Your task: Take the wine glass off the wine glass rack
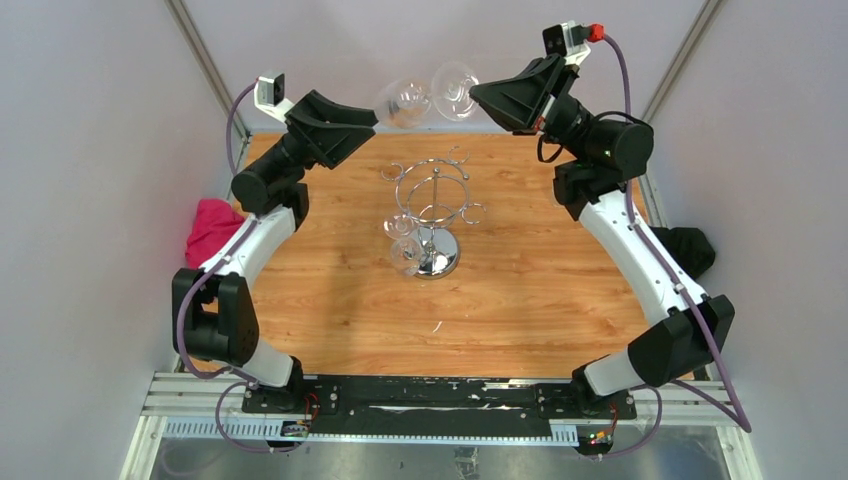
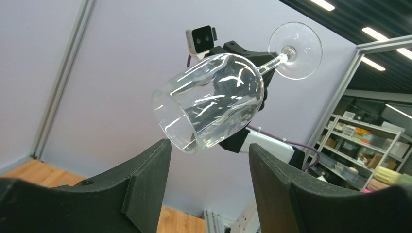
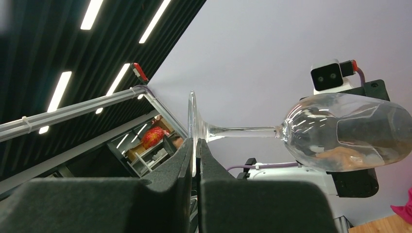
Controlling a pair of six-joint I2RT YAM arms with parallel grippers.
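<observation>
On the near side of the wine glass rack (image 1: 432,205) a second glass (image 1: 404,252) hangs, hard to make out against the mirrored base. Bare table (image 1: 540,290) shows all round the rack. Beyond the rack, both arms reach high and inward over the far edge. The right gripper (image 1: 478,95) is pinched tight on the foot of the wine glass (image 1: 405,102), which lies sideways in the air. The left gripper (image 1: 372,118) gapes wide at the bowl; I cannot tell whether it touches.
</observation>
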